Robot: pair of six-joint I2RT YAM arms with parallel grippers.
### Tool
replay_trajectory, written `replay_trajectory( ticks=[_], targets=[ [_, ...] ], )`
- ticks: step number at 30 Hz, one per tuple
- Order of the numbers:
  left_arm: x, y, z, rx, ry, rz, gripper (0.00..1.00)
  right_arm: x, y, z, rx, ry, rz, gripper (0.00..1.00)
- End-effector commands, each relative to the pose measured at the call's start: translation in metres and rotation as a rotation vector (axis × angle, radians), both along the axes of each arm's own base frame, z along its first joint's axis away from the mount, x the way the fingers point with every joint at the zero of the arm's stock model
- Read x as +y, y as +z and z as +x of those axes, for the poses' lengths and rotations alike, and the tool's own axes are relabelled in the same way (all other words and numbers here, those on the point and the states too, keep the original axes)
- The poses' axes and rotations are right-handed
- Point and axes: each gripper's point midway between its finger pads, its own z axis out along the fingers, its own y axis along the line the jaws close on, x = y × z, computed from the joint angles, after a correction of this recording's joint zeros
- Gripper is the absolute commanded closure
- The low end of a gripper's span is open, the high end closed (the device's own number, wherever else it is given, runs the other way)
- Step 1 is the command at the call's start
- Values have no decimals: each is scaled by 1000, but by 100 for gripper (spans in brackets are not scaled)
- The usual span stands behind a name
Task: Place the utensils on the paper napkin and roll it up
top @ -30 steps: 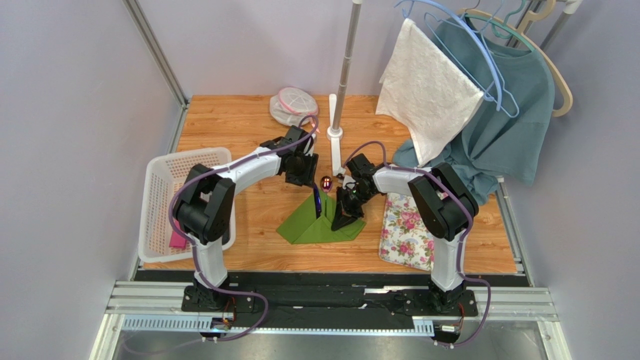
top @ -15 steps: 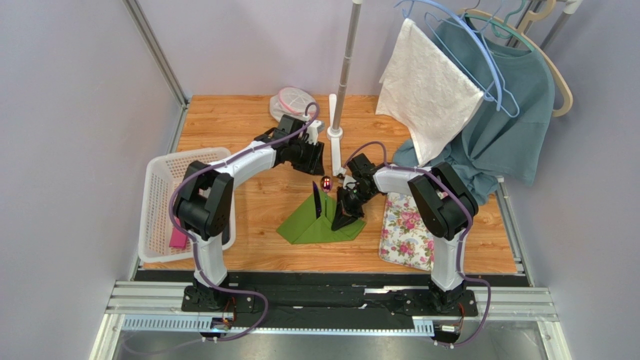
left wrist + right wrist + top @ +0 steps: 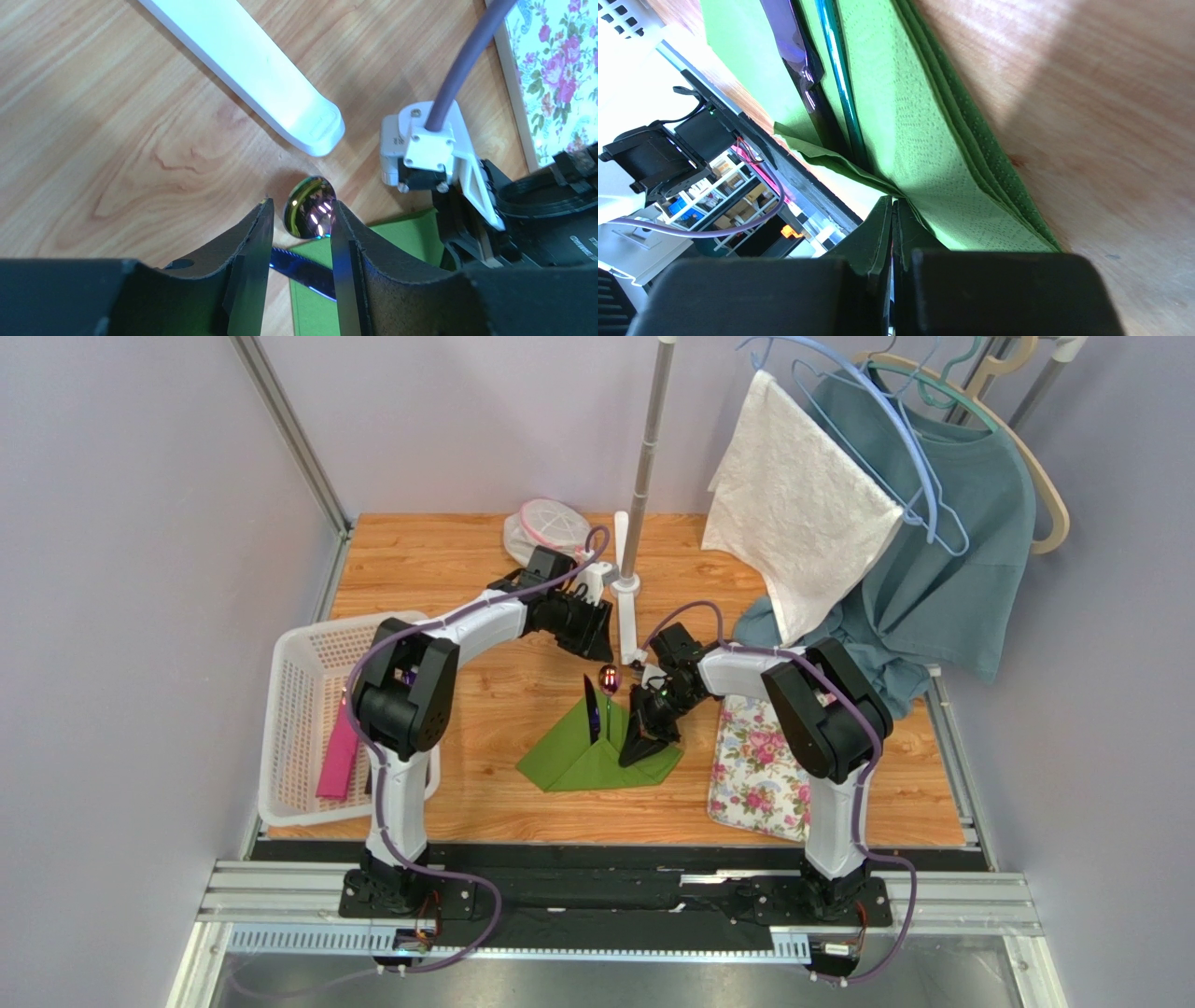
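Note:
The green paper napkin (image 3: pixel 582 760) lies folded at the table's middle. My right gripper (image 3: pixel 644 741) is shut on its right fold, jaws pinched on the green paper (image 3: pixel 927 140). The utensils lie in the fold: a blue-purple stick (image 3: pixel 592 717) and a glossy reddish spoon head (image 3: pixel 609 678) poking past the far edge. The right wrist view shows the dark stick (image 3: pixel 798 56) and a teal one (image 3: pixel 840 77). My left gripper (image 3: pixel 589 625) hangs open and empty just behind them. Its wrist view shows the spoon head (image 3: pixel 309 215) and blue stick (image 3: pixel 302 266) beyond its fingertips (image 3: pixel 265 210).
A white pole base (image 3: pixel 626 609) stands right behind the left gripper, its leg (image 3: pixel 260 70) close to the fingers. The floral mat (image 3: pixel 762 763) lies right of the napkin. A white basket (image 3: pixel 302 714) with a pink item (image 3: pixel 337 749) sits at left. Clothes hang back right.
My left gripper has drawn back from over the blue stick toward the pole base, its arm swinging away from the napkin. The right gripper has stayed shut on the napkin.

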Motion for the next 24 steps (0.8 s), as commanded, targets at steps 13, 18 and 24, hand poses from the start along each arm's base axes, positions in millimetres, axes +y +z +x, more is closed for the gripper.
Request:
replay_trajectory(
  ticks=[13,18,24],
  targets=[
    [-14,-6,15,-30,-67,-35,57,-13,-21,3,-12,-20,-79,99],
    [-15,-10,13,-17,-72,-37,57,-13,-22,4,-9,-23,-82,99],
    [-16,-14,12,-3,-79,-43,58,-13,-23,5,-8,-24,-83,99]
  ],
)
